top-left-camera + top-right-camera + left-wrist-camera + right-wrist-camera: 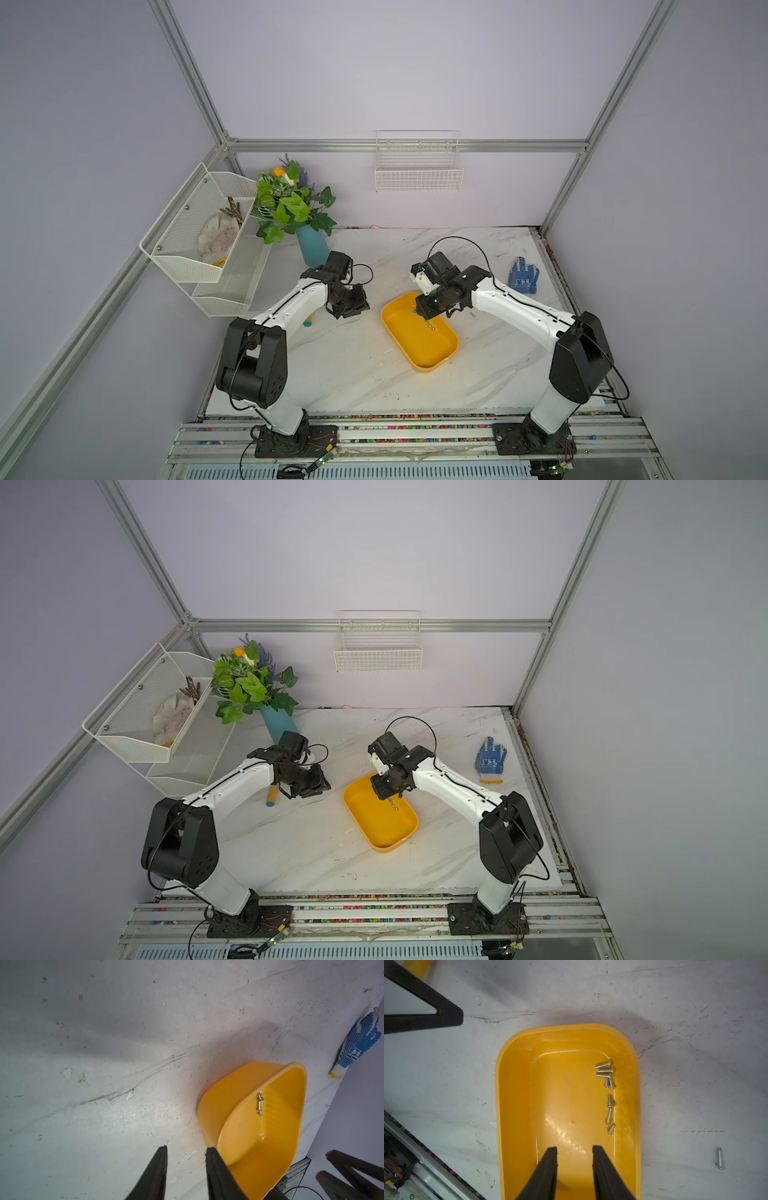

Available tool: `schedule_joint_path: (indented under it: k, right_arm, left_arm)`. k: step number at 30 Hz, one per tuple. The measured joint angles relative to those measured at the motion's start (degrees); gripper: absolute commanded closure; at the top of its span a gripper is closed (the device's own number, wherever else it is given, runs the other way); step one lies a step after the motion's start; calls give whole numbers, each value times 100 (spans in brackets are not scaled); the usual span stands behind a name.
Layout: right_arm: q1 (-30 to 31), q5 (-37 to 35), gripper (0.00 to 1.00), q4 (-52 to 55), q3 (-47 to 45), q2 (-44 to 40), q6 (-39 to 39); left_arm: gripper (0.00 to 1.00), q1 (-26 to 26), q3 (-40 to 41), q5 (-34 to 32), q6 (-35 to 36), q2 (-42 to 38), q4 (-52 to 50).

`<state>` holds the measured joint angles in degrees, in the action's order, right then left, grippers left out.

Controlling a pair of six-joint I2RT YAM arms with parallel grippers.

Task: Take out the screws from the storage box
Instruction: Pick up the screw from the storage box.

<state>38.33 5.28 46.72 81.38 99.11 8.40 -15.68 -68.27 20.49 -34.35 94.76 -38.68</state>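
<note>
The storage box (512, 1088) is a shallow yellow tub in the middle of the marble table, seen in both top views (432, 365) (386, 848). Several small silvery screws (605, 1071) lie along one side of its floor, and more sit in a row (610, 1112). They also show in the left wrist view (259, 1104). One screw (720, 1160) lies on the table outside the box. My right gripper (574, 1150) hangs open over the box's far end, with nothing between its fingers. My left gripper (186, 1149) is open over bare table, just left of the box.
A blue dotted glove (523, 276) lies at the table's right edge. A teal vase with a plant (311, 245) and a white mesh rack (208, 241) stand at the back left. A white wire basket (417, 170) hangs on the back wall. A yellow and blue cylinder (272, 796) lies under the left arm.
</note>
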Motion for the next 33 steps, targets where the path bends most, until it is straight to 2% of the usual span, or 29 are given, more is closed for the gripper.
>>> schedule_joint_path:
  k: [9, 19, 27, 33]
  right_arm:
    - [122, -577, 63, -2, -83, 647, 57]
    - [190, -1128, 55, -52, -181, 1082, 22]
    - [271, -1335, 53, -101, -179, 1416, 31]
    - [273, -1386, 57, -219, -179, 1416, 46]
  left_arm:
    - [64, 72, -37, 136, 164, 229, 74]
    - [64, 72, -37, 247, 162, 369, 286]
    - [63, 72, -37, 267, 157, 376, 302]
    - [63, 72, -37, 267, 142, 376, 313]
